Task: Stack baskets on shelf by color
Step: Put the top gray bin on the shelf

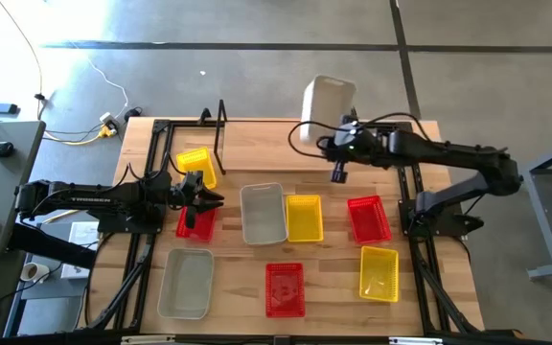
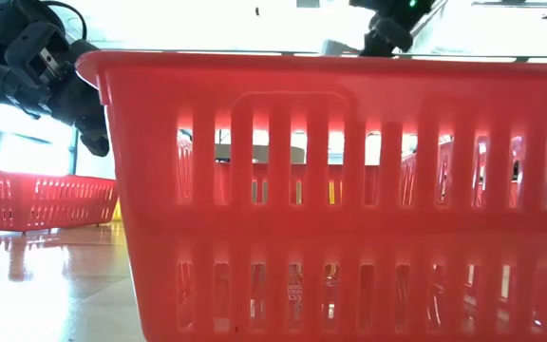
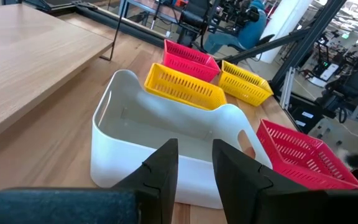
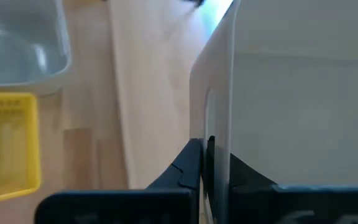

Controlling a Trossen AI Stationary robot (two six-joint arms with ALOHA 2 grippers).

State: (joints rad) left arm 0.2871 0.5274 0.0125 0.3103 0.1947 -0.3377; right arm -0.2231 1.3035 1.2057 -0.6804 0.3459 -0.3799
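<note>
Reaching across, right fingers [image 1: 326, 134] pinching grey-white basket [image 1: 327, 103] aloft

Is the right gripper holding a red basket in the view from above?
No, the right gripper holds a grey-white basket lifted over the table's far edge; the red baskets lie on the table.

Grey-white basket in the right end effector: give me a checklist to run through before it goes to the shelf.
1. Right end effector shut on translucent grey-white plastic basket: ok.
2. That basket lifted off the wooden table: ok.
3. Free spot on the wooden shelf: cannot tell.
4. Left end effector out of the approach: ok; it hangs open over a red plastic basket, clear of the shelf.
</note>
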